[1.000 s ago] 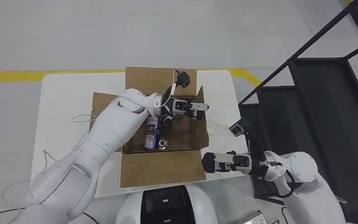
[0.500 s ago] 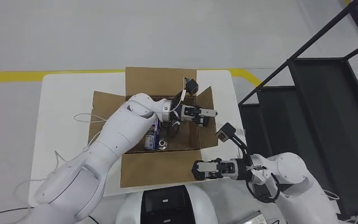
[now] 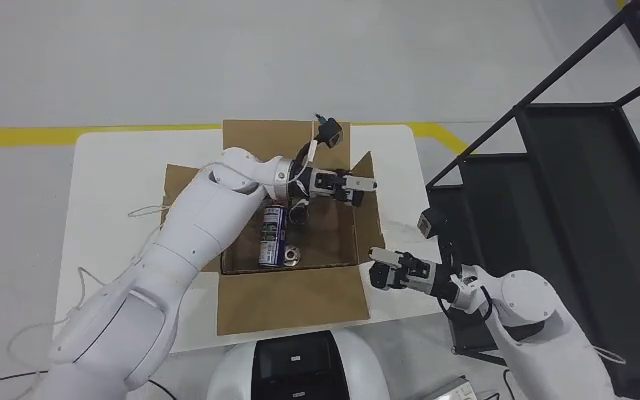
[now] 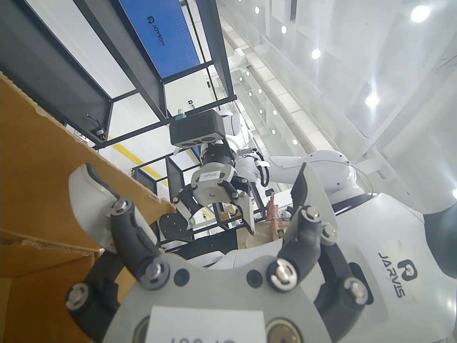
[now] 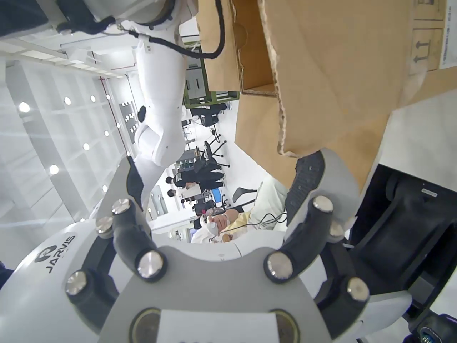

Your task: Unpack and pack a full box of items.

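Matt brown cardboard forms the box (image 3: 290,300), its flap edges torn rough, on a smooth white table (image 3: 110,180). The can (image 3: 271,238) inside has a glossy printed skin. The right gripper (image 5: 223,165) has smooth white plastic fingers, ribbed black rubbery pads (image 5: 303,183) and shiny metal screws on a satin grey plate. The left gripper (image 4: 192,171) looks alike.

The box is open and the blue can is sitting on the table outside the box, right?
Not quite. The box is open, but the blue can is not outside it. The can is lying inside the box, on its floor. The top view shows this.
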`<state>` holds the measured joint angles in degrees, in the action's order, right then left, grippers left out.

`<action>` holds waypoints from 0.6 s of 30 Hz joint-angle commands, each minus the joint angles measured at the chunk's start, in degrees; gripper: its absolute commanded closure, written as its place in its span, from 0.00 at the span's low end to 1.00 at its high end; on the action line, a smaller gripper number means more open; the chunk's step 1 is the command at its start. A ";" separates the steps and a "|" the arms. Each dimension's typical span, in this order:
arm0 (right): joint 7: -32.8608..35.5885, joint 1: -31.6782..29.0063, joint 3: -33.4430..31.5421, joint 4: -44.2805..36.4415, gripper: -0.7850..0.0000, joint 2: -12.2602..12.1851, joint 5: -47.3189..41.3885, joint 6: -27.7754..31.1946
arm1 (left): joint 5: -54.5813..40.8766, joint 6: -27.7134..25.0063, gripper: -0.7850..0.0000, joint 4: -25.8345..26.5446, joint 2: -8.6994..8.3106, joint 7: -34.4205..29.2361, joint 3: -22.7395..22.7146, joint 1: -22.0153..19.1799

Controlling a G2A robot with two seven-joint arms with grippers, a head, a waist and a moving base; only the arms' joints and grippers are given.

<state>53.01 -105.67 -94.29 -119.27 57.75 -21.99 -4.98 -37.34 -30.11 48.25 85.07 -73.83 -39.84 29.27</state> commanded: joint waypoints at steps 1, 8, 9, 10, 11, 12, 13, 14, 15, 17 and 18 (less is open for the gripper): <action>-1.29 -0.23 -0.33 0.51 0.00 0.07 -1.03 0.34 | 2.13 1.34 0.00 3.69 -1.77 0.31 -3.18 1.04; -2.63 -0.47 -0.27 1.34 0.00 0.17 -3.11 1.00 | 8.68 9.59 0.00 18.16 -6.61 1.97 -11.81 9.48; -3.23 -0.51 -0.20 1.48 0.00 0.20 -3.37 0.93 | 9.13 10.36 0.00 20.06 -6.94 1.97 -12.27 10.68; -3.85 -0.56 -0.11 1.63 0.00 0.24 -3.60 0.81 | 9.48 11.03 0.00 21.69 -7.23 2.03 -12.71 11.73; -5.04 -0.65 -0.10 1.99 0.00 0.32 -4.33 0.49 | 9.89 11.60 0.00 23.12 -7.49 2.16 -13.13 12.68; -6.25 -0.79 -0.05 2.42 0.00 0.41 -5.34 0.07 | 10.21 12.10 0.00 24.38 -7.72 2.27 -13.52 13.57; -7.27 -0.84 -0.09 2.71 0.00 0.47 -5.85 -0.30 | 10.50 12.65 0.00 25.54 -7.95 2.27 -13.88 14.39; -8.73 -0.94 -0.22 3.21 0.00 0.57 -6.80 -0.67 | 10.99 13.26 0.00 26.56 -8.19 2.21 -14.23 15.13; -9.55 -1.03 -0.14 3.37 0.00 0.67 -8.03 -0.78 | 11.40 13.86 0.00 27.59 -8.42 2.19 -14.63 15.78; -11.10 -1.13 -0.20 3.97 0.00 0.91 -11.25 -0.45 | 12.27 15.03 0.00 29.58 -8.90 2.05 -15.53 17.00; -11.92 -1.19 -0.28 4.20 0.00 1.02 -12.46 -0.10 | 12.52 15.55 0.00 30.63 -9.14 1.91 -16.04 17.62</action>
<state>41.82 -106.82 -94.48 -115.29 58.68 -32.99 -5.44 -25.11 -15.10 77.83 76.17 -71.77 -55.41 46.27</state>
